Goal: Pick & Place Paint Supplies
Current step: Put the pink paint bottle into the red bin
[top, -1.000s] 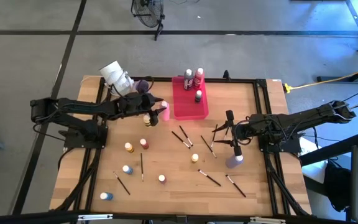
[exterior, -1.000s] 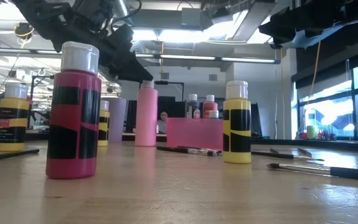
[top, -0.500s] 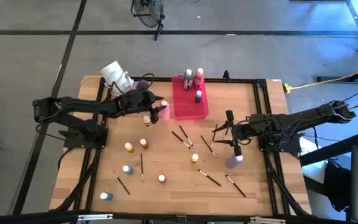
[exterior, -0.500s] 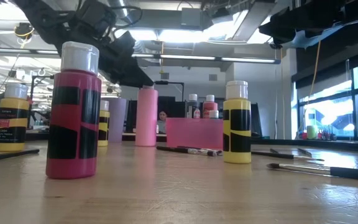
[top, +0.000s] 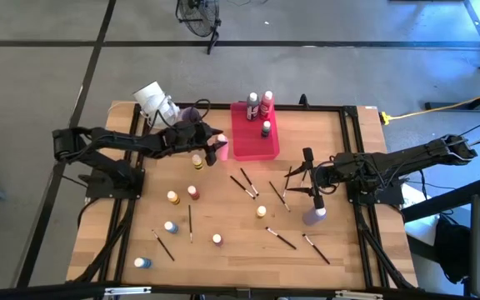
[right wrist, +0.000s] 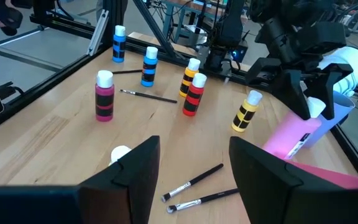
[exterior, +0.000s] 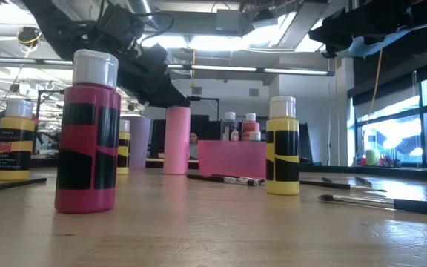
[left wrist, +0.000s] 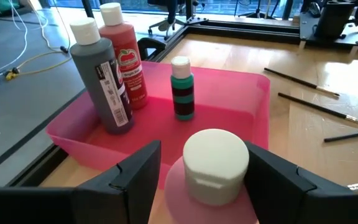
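Note:
A tall pink paint bottle (top: 221,151) stands upright on the table just left of the pink-red tray (top: 242,148). My left gripper (left wrist: 204,148) is open, one finger on each side of the bottle's white cap (left wrist: 215,165); in the low view it hides the cap above the bottle (exterior: 176,141). Three bottles stand in the tray: a dark one (left wrist: 101,81), a red one (left wrist: 123,56) and a small green one (left wrist: 182,87). My right gripper (top: 297,175) hangs open over the right half of the table, above loose paintbrushes (top: 244,183). My left gripper comes at the pink bottle's cap nearly level from the table's left, slanting a little down. There is a clear gap on one side; the other finger (left wrist: 272,180) meets the cap's outline, and I cannot tell whether it touches. The bottle stands upright on the table.
Several small bottles stand on the left and middle of the table, such as a yellow one (top: 197,161) and a red one (top: 192,192). More brushes (top: 280,239) lie near the front. A lilac bottle (top: 313,217) stands by the right arm. A white object (top: 155,102) sits at the far left corner.
My left gripper has moved down and toward the tray, so that its fingers now stand around the pink bottle's cap, which showed free before. The bottle has not moved. My right arm has kept still.

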### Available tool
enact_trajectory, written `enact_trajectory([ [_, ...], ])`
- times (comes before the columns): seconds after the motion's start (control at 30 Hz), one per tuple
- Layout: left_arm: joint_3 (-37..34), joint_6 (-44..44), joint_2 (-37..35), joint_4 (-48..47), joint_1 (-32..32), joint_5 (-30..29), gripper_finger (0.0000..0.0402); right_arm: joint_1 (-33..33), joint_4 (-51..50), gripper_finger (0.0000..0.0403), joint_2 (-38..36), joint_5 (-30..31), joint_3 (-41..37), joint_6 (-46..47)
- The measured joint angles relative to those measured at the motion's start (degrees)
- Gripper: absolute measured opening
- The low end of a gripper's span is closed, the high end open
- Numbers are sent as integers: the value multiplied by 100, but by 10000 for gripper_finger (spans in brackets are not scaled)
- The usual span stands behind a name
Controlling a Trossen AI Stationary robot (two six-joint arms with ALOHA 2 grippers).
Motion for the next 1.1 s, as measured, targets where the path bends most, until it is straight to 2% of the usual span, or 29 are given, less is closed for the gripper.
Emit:
enact_trajectory([
  [0.17, -2, -106, 16, 44, 0, -50, 195, 0, -2, 197, 0, 0, 0, 0],
  [0.4, -3, -344, 19, 45, 0, -93, 116, 0, -4, 197, 0, -2, 0, 0],
  [0.7, 141, -334, -17, 16, 0, -274, 114, -1, -49, 197, 0, -5, 0, 0],
  [0.9, 654, -154, -321, -795, -133, -1129, 114, -1, -178, 197, 0, -13, 0, 0],
  [1.1, 1494, 224, -530, -1433, -234, -1507, 114, -2, -197, 197, 0, -11, 0, -15],
])
